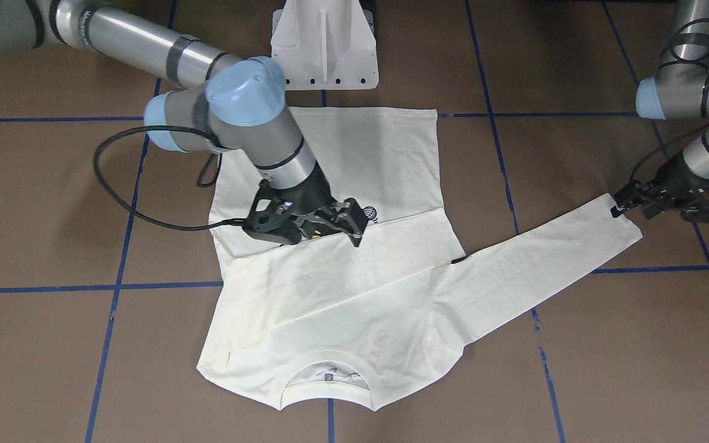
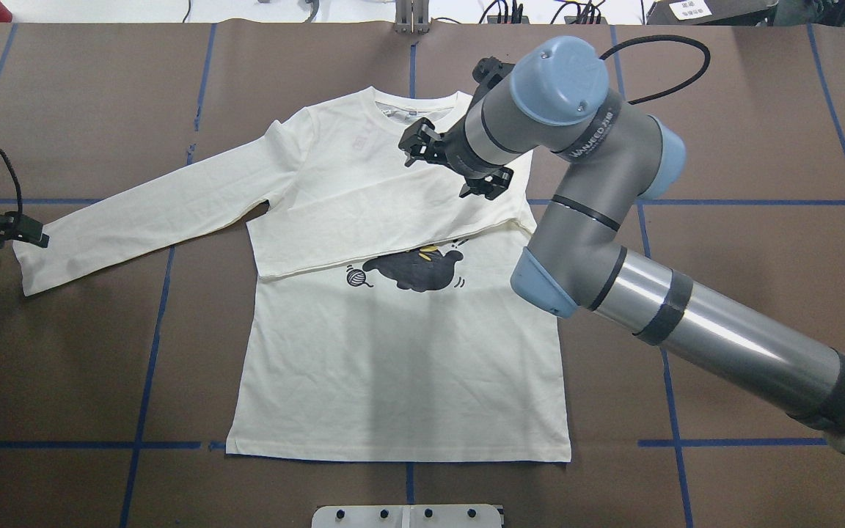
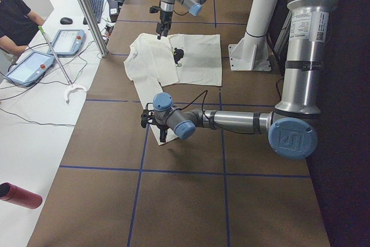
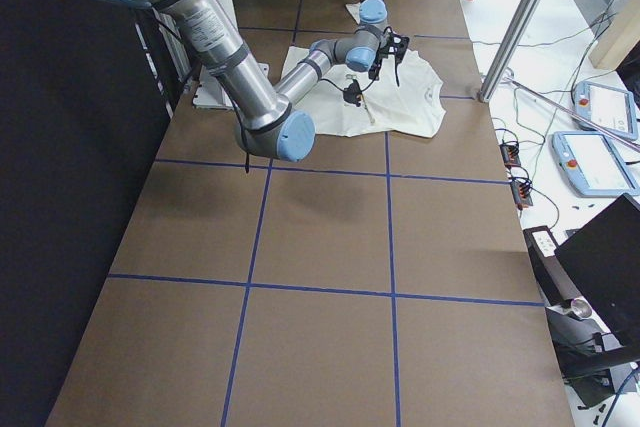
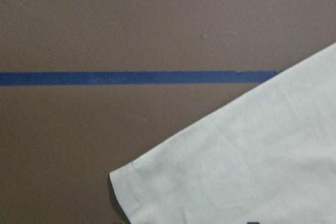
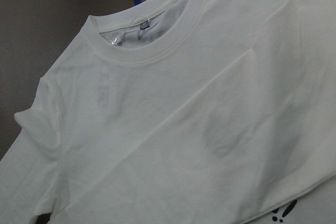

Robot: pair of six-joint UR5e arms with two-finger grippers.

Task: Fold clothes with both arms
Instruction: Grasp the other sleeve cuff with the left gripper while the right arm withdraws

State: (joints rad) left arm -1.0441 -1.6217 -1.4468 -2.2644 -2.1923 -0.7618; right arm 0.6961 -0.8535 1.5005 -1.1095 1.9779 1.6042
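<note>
Shirt (image 2: 393, 367) lies flat and print-up on the table (image 2: 760, 147), its hem just beyond the pedestal (image 1: 324, 43) and its collar (image 2: 400, 103) on the side farthest from the pedestal. One sleeve (image 2: 393, 220) is folded across the chest, and its lower edge covers the top of the cat print (image 2: 411, 270). The other sleeve (image 2: 151, 213) stretches straight out, away from the pedestal toward the robot's left, with its cuff (image 5: 210, 182) flat on the table beside a line of blue tape (image 5: 131, 78).

Right gripper (image 1: 354, 224) hangs over the folded sleeve, between the pedestal and the collar. Its jaws stand apart and grasp nothing. The wrist view shows only cloth beneath it, and it does not touch the fabric.

Left gripper (image 1: 622, 206) sits well off to the pedestal's left side, at the end of the outstretched cuff. Its jaws are apart; whether they are on the cuff cannot be told from any view.
</note>
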